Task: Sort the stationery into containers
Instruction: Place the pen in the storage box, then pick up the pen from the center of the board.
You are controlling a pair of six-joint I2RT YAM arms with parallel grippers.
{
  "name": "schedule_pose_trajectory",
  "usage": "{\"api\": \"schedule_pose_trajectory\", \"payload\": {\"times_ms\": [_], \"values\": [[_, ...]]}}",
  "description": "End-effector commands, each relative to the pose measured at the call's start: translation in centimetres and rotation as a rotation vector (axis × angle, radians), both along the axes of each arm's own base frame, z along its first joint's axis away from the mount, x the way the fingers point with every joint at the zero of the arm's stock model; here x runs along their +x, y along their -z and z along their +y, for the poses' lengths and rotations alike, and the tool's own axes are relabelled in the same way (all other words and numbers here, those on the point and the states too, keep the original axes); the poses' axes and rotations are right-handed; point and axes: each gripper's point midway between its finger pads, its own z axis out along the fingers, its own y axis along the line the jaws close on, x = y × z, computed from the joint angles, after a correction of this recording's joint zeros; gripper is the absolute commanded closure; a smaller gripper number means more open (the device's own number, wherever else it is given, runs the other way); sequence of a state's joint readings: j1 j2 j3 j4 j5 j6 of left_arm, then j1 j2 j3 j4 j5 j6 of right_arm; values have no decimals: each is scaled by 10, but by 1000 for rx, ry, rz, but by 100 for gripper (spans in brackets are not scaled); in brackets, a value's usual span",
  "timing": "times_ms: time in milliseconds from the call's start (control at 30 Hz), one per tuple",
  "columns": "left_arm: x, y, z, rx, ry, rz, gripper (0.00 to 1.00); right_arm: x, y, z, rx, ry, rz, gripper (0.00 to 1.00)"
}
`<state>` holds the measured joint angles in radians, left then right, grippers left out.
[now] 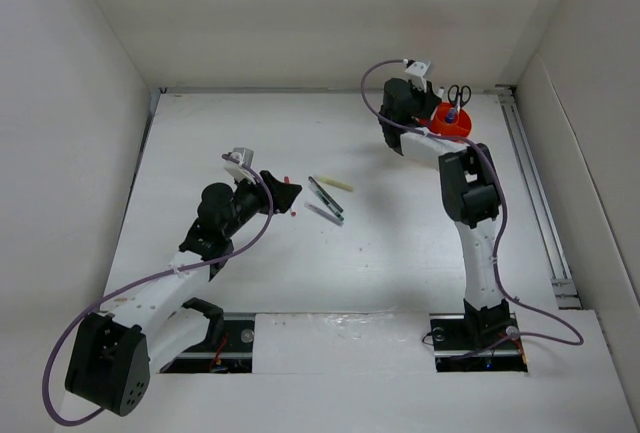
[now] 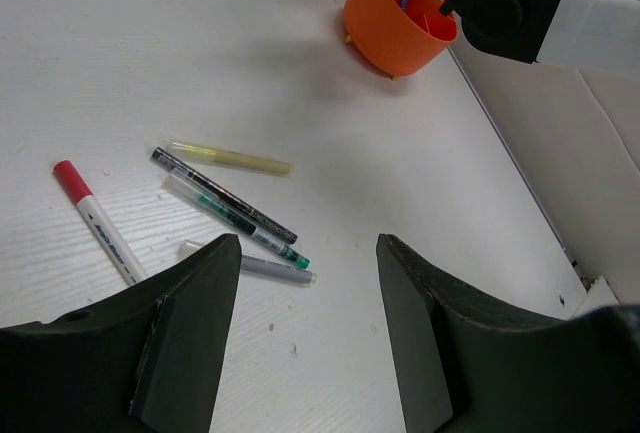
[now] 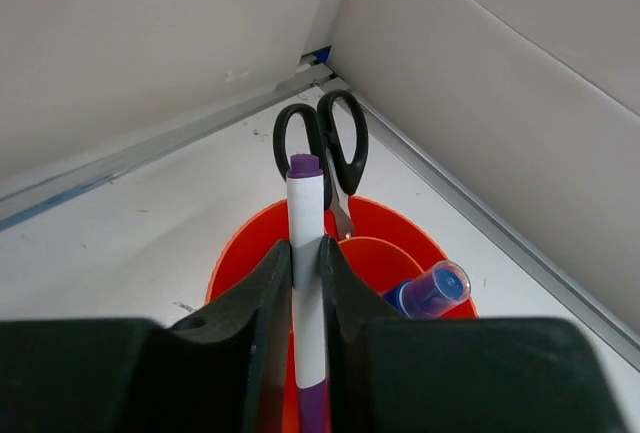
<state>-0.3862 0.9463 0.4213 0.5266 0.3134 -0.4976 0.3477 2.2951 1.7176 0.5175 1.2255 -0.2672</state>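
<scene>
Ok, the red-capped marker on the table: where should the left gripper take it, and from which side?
Take the red-capped marker mid-barrel, on the white part, from straight above with the jaws across it. It lies flat and apart from the cluster of pens, so both long sides are free. The left gripper is open.

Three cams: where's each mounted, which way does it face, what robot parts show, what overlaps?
Top external: above and behind the bases, looking down; left arm and right arm in full, left gripper by loose pens, right gripper at the orange holder.
Left wrist: low over the table, facing pens and holder; own open fingers foreground, right arm beyond.
Right wrist: above the holder, facing the far corner; own fingers shut on a purple marker, scissors behind.
Shared: holder in all three; pens in top and left wrist.
</scene>
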Motion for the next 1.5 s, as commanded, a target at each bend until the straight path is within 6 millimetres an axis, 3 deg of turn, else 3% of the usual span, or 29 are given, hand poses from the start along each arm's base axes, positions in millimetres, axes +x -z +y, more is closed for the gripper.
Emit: {"api": "schedule_pose_trajectory", "payload": {"times_ms": [0, 100, 167, 333, 467, 500, 567, 600, 633, 700, 733, 800, 867, 967, 1000, 1100, 1133, 1167, 1233, 1267, 1300, 1433, 1467], "values": [[2, -30, -2, -36, 3, -82, 47, -5, -20, 4, 23, 29, -89, 77], [2, -30, -2, -36, 3, -82, 47, -9, -30, 8, 31, 20, -117, 63], [2, -30, -2, -36, 3, -82, 47, -12, -45, 13, 43, 9, -144, 59], [1, -27, -1, -32, 3, -72, 47, -19, -75, 22, 66, -19, -198, 56], [2, -37, 4, -41, -28, -101, 47, -33, -103, 49, 96, -85, -245, 56], [3, -34, 5, -36, -40, -92, 47, -37, -105, 65, 106, -127, -248, 57], [3, -34, 18, -38, -112, -89, 47, -51, -126, 114, 174, -277, -257, 76], [4, -36, 23, -38, -138, -94, 47, -47, -126, 120, 214, -307, -292, 82], [5, -41, 27, -53, -167, -102, 47, -56, -114, 148, 224, -384, -217, 87], [6, -37, 44, -49, -265, -87, 47, -66, -121, 185, 403, -515, -260, 97], [6, -39, 49, -57, -294, -84, 47, -75, -109, 223, 474, -672, -180, 97], [4, -46, 61, -78, -356, -106, 47, -93, -107, 256, 686, -786, -202, 100], [0, -45, 65, -90, -369, -106, 45, -118, -92, 306, 840, -1022, -82, 100], [-3, -49, 71, -109, -387, -121, 45, -155, -75, 361, 944, -1239, 101, 100], [-5, -52, 71, -114, -387, -128, 45, -159, -57, 371, 944, -1243, 163, 100], [-5, -48, 75, -118, -409, -120, 44, -170, -36, 389, 931, -1232, 286, 100], [-7, -47, 76, -114, -409, -114, 44, -166, -9, 393, 919, -1200, 350, 99], [-8, -54, 76, -124, -409, -129, 44, -165, 1, 394, 912, -1183, 384, 85], [-9, -53, 79, -134, -420, -128, 44, -160, 31, 397, 888, -1125, 476, 67], [-10, -57, 81, -142, -433, -140, 44, -160, 39, 400, 888, -1119, 509, 52], [-9, -54, 83, -135, -444, -131, 44, -162, 47, 404, 894, -1121, 544, 45], [-12, -56, 84, -142, -444, -142, 44, -164, 85, 408, 838, -1041, 656, 38], [-12, -56, 84, -142, -444, -142, 44, -166, 80, 412, 833, -1049, 645, 38]]}}
